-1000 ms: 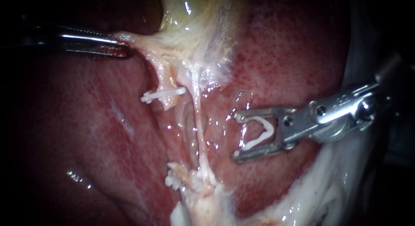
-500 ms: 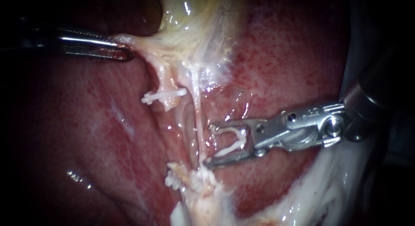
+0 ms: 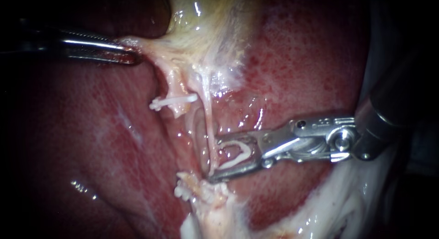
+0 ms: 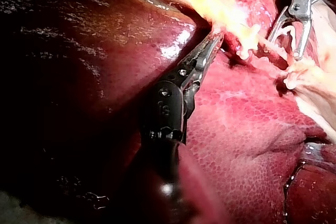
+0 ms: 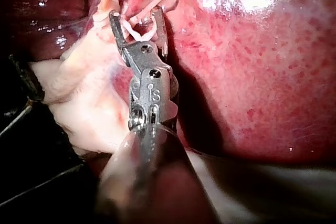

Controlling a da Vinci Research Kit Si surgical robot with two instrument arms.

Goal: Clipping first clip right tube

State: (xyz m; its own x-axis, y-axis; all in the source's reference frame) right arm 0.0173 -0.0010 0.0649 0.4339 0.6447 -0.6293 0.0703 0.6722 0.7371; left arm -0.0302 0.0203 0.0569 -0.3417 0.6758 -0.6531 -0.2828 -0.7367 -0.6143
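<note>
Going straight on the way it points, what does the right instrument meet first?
Probably the right tube: the right instrument, carrying a clip, has its tips just beside it; depth is unclear.

Right instrument (image 3: 215,159): bright polished metal, smooth w/ glints. Left instrument (image 3: 130,54): darker metal, shiny, ridged edge. Clip (image 3: 235,154): white plastic, smooth, approx. matt. Liver (image 3: 91,143): wet, glossy, finely mottled. Gallbladder (image 3: 206,19): slick, shiny. Right tube (image 3: 210,124): wet, stringy.

Bare liver (image 3: 91,143) wide open, clipped left tube (image 3: 175,86) just beside thin right tube (image 3: 208,122), narrow gap between.
</note>
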